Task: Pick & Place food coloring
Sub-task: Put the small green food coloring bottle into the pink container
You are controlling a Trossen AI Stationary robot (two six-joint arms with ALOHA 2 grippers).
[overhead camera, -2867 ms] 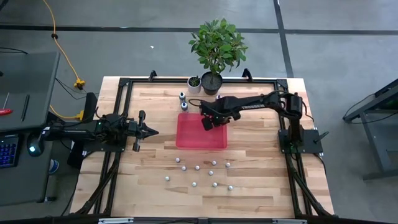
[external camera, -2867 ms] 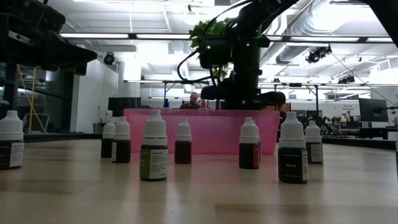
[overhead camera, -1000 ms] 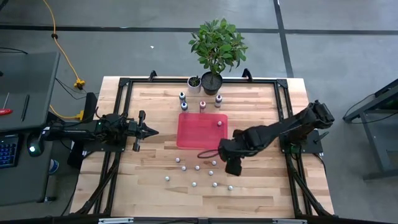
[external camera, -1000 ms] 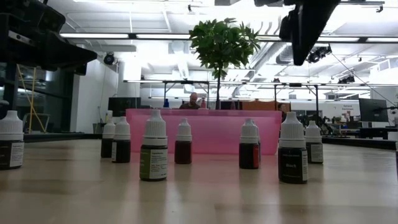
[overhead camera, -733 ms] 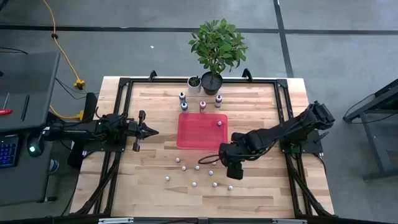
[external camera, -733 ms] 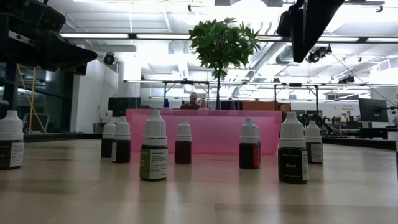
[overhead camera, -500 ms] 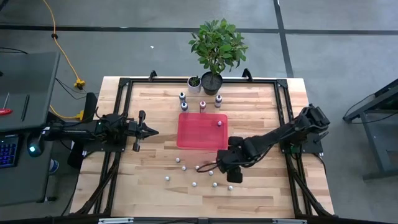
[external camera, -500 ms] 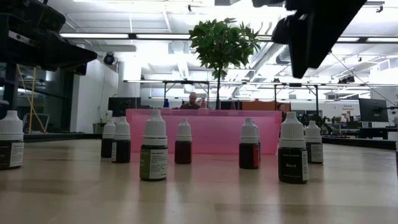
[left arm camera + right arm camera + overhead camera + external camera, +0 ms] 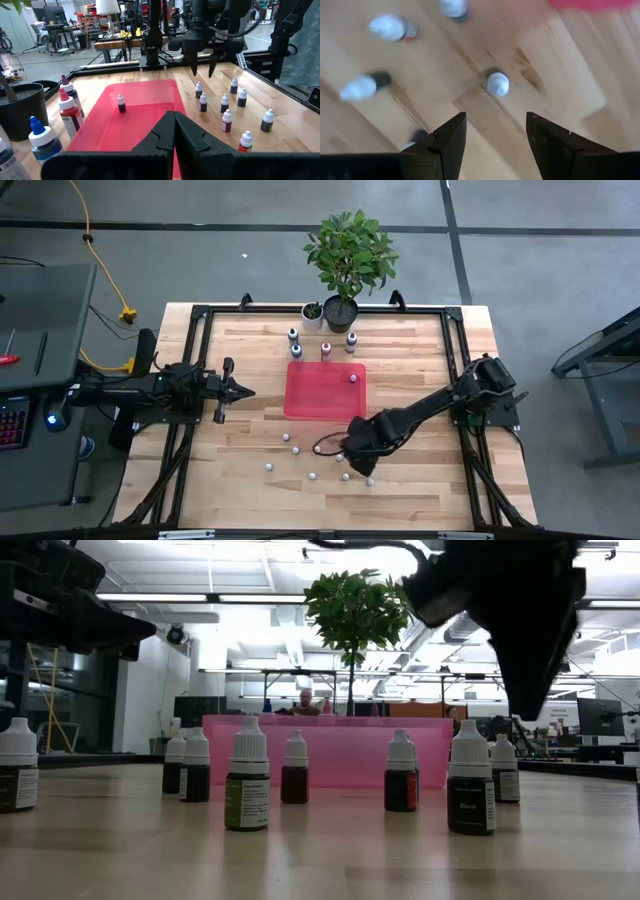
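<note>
My right arm has come from the red tray (image 9: 324, 392) down over the loose bottles (image 9: 318, 448) on the bench (image 9: 420, 350). Its pincer (image 9: 495, 131) is open and empty above one white cap (image 9: 498, 83). One bottle (image 9: 353, 378) is already in the tray; I judge the next pick is starting. The left pincer (image 9: 173, 125) waits closed at the left side.

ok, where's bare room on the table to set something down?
Free: the wood between the left gripper and the tray, the near strip below the loose bottles, and most of the tray, which holds one bottle. Crowded: the bottle cluster near the tray, with the open right gripper over it, and the far edge by the plant.
</note>
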